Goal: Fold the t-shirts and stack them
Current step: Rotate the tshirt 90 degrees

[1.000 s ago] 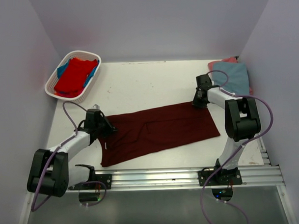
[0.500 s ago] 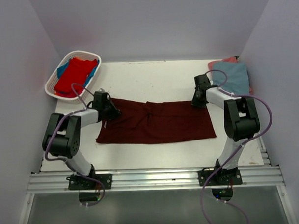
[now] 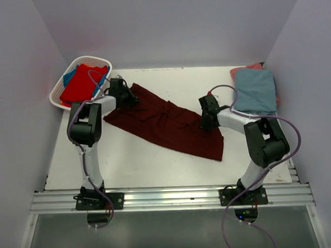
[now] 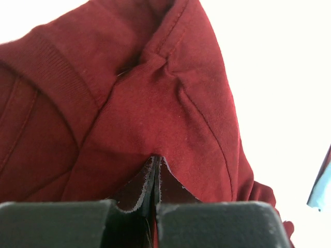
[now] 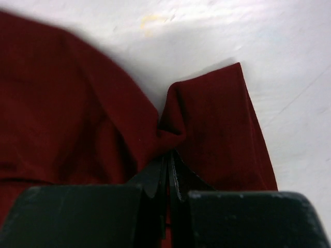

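Left gripper and right gripper both clenched on the maroon shirt — best stretch it taut, then lay flat mid-table before letting go.

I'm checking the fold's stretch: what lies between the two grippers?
Only the maroon shirt, lying diagonally on the table, with the left gripper pinching its far-left end and the right gripper its right end. The top view shows it.

Bright even overhead light, soft shadows; wrist views blown-out white, maybe slightly blurred.
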`<action>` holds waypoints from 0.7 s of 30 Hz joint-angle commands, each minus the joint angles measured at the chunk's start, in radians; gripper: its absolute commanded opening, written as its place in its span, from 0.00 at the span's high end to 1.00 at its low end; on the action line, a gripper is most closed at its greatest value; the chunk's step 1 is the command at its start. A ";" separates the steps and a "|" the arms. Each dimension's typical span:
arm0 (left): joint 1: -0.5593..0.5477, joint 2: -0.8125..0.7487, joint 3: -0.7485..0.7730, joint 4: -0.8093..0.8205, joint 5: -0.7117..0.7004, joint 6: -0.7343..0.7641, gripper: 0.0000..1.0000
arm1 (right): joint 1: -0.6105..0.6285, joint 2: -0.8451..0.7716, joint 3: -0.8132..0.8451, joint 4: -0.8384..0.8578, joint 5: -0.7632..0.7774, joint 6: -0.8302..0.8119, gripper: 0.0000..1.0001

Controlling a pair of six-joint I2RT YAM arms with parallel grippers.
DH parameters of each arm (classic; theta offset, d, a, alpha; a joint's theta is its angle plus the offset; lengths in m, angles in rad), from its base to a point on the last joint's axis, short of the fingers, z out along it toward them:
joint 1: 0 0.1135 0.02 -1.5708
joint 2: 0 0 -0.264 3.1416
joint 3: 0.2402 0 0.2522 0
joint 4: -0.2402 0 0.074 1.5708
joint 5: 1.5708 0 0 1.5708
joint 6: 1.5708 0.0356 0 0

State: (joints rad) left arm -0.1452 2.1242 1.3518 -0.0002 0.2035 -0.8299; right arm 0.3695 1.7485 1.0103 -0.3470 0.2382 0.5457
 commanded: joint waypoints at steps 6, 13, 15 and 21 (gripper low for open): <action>0.029 0.170 0.216 -0.053 0.106 0.106 1.00 | 0.161 -0.066 -0.213 -0.142 -0.097 0.117 1.00; 0.033 0.316 0.394 -0.044 0.275 0.121 1.00 | 0.293 -0.104 -0.300 -0.152 -0.129 0.236 1.00; 0.029 0.352 0.437 -0.034 0.296 0.126 1.00 | 0.353 -0.106 -0.311 -0.147 -0.140 0.290 1.00; 0.015 0.433 0.555 -0.027 0.388 0.147 1.00 | 0.497 -0.096 -0.338 -0.119 -0.208 0.411 1.00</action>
State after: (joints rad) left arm -0.1188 2.4889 1.8500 -0.0013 0.5346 -0.7353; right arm 0.7876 1.5616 0.7624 -0.2966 0.1806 0.8497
